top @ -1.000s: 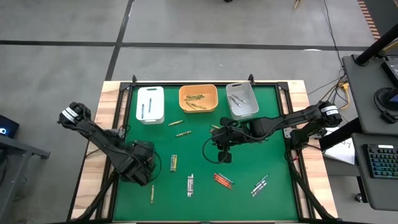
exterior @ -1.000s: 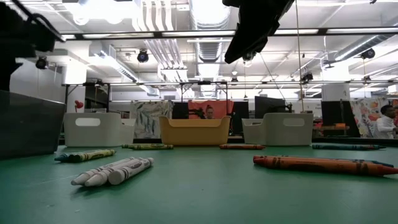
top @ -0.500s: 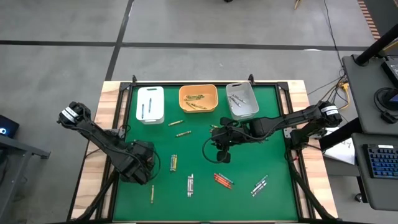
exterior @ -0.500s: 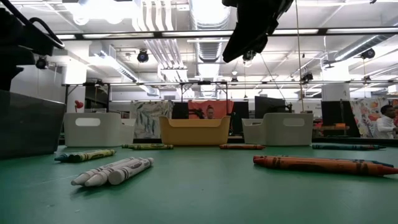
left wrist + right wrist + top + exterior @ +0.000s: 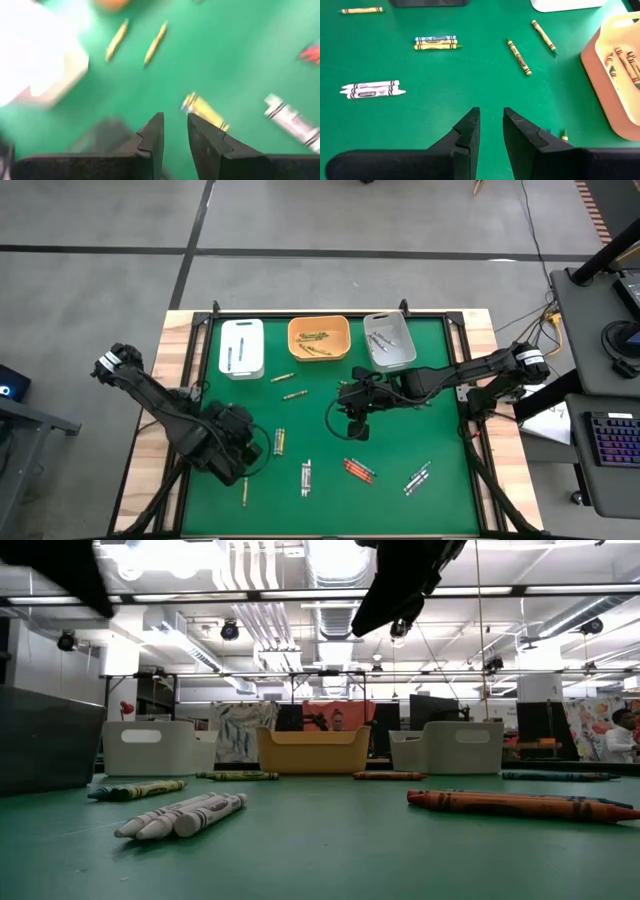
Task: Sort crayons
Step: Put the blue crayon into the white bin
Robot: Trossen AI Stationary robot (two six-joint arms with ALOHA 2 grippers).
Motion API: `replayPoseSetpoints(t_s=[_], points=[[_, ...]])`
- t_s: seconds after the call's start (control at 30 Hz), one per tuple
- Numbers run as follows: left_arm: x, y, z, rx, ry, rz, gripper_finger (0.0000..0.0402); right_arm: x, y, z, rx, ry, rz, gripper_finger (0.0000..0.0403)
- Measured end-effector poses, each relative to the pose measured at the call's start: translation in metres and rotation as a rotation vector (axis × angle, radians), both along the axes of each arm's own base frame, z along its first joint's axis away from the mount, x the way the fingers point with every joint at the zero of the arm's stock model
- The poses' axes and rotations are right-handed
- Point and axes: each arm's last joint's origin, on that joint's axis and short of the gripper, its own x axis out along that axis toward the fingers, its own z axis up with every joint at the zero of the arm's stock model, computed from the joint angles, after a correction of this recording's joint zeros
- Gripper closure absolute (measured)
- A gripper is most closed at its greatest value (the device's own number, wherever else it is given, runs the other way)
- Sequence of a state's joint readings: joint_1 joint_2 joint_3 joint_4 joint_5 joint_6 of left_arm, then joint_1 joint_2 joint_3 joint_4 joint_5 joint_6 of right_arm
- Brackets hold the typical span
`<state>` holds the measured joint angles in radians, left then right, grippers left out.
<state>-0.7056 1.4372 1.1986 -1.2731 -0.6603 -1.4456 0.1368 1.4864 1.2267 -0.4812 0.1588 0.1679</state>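
Crayons (image 5: pixel 307 476) loose on green mat (image 5: pixel 440 420)
Left gripper (image 5: pixel 175 131) and right gripper (image 5: pixel 490 120): jaws slightly parted, holding nothing.

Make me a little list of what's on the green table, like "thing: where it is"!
white tray: back left, holds a few crayons
orange tray: back middle, holds yellow-olive crayons
grey tray: back right, holds grey-white crayons
red crayons: front, right of middle, loose on the mat
white crayons: front middle, side by side
left end effector: over the front left of the mat, slightly open, empty
right end effector: above the middle of the mat, slightly open, empty
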Motion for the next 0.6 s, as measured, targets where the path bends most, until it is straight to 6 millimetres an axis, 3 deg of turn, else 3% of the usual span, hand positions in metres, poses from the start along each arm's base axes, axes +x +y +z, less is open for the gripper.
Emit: replayPoseSetpoints(t_s=[0.23, 0.33, 0.6], points=[[0.019, -0.002, 0.034, 0.212, -0.139, -0.188, 0.0365, 0.001, -0.006, 0.0, -0.003, 0.001, -0.016, 0.033], [0.028, 0.004, 0.035, 0.304, -0.144, -0.223, 0.0377, 0.0, -0.01, -0.001, 0.0, 0.018, -0.031, 0.033], [0.045, 0.047, 0.024, 0.449, 0.025, -0.218, 0.04, -0.012, -0.019, -0.009, 0.087, 0.172, -0.188, 0.033]])
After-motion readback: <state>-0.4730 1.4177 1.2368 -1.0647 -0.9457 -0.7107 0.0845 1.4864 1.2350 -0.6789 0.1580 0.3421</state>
